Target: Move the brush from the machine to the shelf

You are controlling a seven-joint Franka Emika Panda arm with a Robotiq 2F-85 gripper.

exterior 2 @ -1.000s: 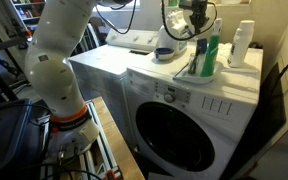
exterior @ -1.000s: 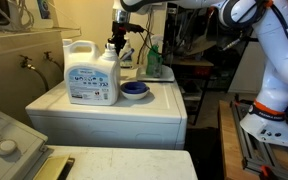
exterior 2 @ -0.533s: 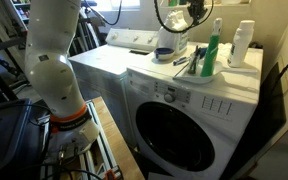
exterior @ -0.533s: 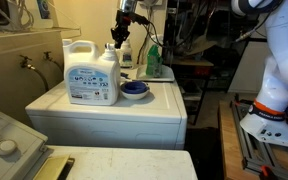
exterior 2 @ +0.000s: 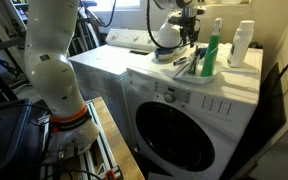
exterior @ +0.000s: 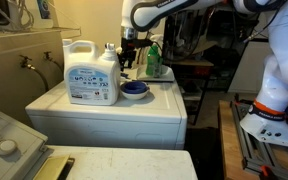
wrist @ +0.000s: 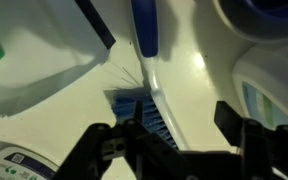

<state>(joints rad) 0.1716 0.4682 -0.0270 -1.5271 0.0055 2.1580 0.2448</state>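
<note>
Gripper (wrist: 166, 135): fingers wide apart, clamping nothing, low over the machine (exterior: 104, 112), behind the detergent jug (exterior: 92, 72).
Brush (wrist: 152, 85): flat on the white machine top, just ahead of the spread fingers, blue handle pointing away.
Nearby: blue dish (exterior: 134, 90), green bottle (exterior 2: 212, 50).

Slim long-handled brush (wrist: 150, 62), dark blue handle, pale neck, bristled head: lies flat on the top of the large white boxy laundry machine (exterior 2: 184, 105), handle pointing away. Long narrow pale beige wall shelf (exterior: 19, 33): only dimly visible beside the machine.
</note>
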